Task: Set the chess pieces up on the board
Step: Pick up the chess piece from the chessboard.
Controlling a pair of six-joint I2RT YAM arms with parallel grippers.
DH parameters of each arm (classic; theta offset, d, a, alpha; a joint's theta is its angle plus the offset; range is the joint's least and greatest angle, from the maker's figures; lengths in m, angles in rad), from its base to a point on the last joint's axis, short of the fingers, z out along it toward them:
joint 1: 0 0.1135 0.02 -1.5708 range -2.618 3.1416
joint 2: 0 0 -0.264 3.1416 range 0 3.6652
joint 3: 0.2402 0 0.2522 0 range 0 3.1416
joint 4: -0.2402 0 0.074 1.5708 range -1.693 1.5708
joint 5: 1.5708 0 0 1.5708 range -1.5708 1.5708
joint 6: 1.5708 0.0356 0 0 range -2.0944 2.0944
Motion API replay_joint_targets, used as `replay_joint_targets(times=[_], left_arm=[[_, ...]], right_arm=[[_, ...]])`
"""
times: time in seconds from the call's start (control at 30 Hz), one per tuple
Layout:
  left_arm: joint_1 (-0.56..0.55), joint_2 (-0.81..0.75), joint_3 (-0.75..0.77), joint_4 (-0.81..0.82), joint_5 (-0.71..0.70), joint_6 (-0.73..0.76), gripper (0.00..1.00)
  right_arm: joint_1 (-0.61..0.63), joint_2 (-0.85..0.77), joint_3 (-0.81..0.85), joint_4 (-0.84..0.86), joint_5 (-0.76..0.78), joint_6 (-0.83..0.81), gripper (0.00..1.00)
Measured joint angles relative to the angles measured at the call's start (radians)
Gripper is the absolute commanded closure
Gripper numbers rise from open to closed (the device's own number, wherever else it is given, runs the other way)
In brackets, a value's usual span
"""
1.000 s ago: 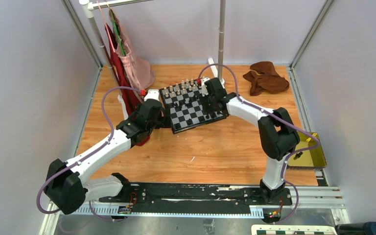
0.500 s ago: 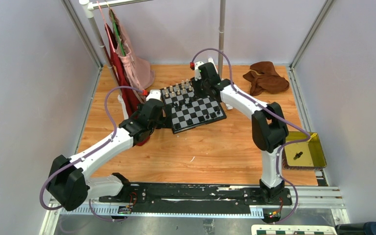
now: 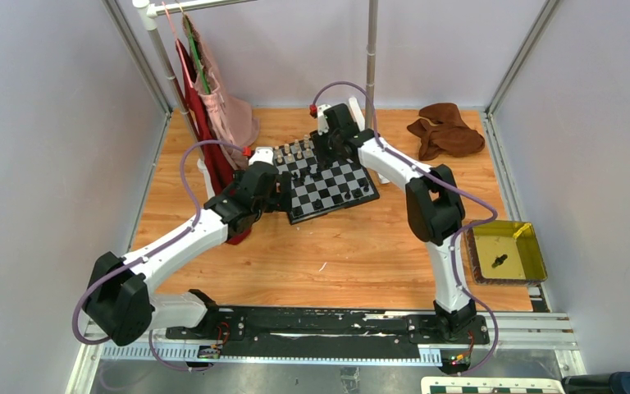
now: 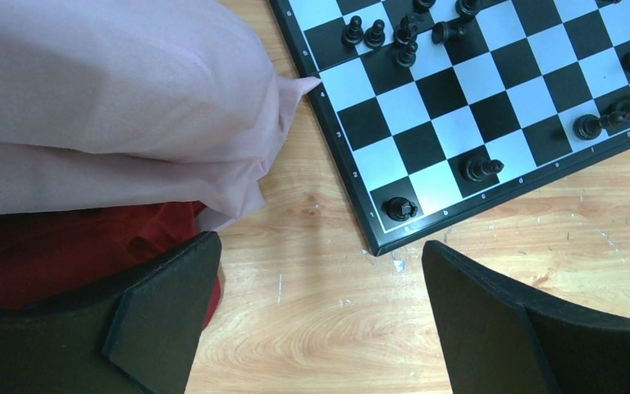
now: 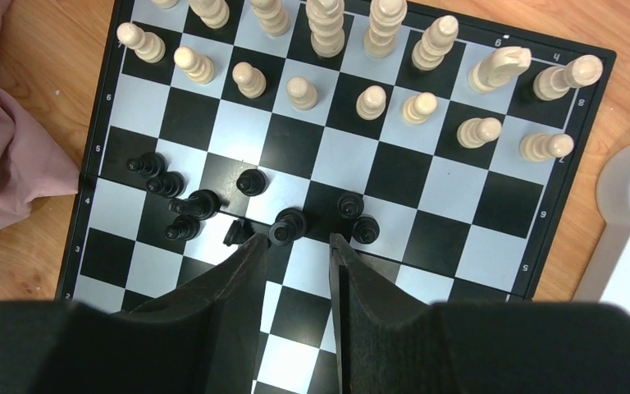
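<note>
Small black-and-white checkered board (image 3: 336, 185) lies upper centre on the wooden table (image 3: 336, 254). Cream chess pieces (image 5: 328, 25) fill its upper rows in the right wrist view, and black chess pieces (image 5: 189, 205) cluster mid-board. The right gripper (image 5: 295, 245), narrowly parted, hovers over that cluster. The left gripper (image 4: 320, 254), wide and empty, faces the board's lower-left corner beside pink cloth (image 4: 107, 82).

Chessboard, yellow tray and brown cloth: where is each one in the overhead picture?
chessboard (image 3: 336, 209): top view, on its near black border.
yellow tray (image 3: 525, 264): top view, on a bare part of its floor.
brown cloth (image 3: 445, 131): top view, on the middle of the heap.
</note>
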State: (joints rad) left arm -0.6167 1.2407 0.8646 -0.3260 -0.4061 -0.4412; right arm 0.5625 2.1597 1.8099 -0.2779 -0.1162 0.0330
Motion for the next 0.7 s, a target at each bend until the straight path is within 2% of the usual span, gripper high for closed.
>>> replay_joint_targets(times=[0.7], left_arm=[[0.000,0.027,0.008,0.010,0.006,0.004,0.00]], right_arm=[[0.005,0.075,0.048,-0.008,-0.039,0.001,0.61]])
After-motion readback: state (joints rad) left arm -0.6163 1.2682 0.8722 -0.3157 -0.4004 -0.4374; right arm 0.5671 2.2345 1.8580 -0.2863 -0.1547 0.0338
